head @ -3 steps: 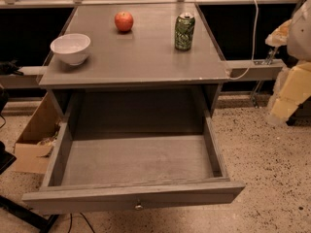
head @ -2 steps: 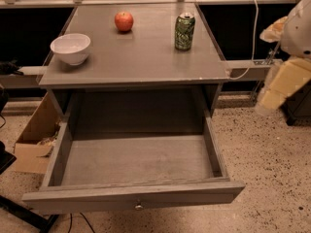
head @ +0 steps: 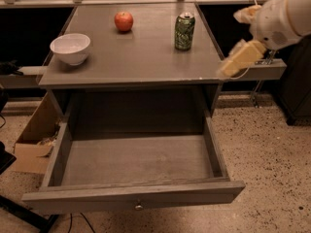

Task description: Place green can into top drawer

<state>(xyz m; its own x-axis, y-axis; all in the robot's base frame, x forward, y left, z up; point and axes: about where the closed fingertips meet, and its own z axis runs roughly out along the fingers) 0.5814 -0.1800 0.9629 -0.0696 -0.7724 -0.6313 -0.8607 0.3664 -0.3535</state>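
The green can (head: 184, 31) stands upright on the grey tabletop (head: 136, 57), towards its back right. The top drawer (head: 136, 161) is pulled fully out below the tabletop and holds nothing; its round knob (head: 139, 207) shows at the centre of the front panel. My gripper (head: 238, 58) hangs in the air off the table's right edge, to the right of the can and a little nearer the front, apart from it and holding nothing that I can see. The pale arm (head: 284, 16) reaches in from the upper right.
A red apple (head: 124, 21) sits at the back middle of the tabletop and a white bowl (head: 71, 48) at its left. A cardboard box (head: 34, 140) lies on the floor to the left of the drawer. Speckled floor lies to the right.
My gripper and arm have moved left, from off to the table's right side to its right edge, nearer the can. The can, apple, bowl and drawer have not moved.
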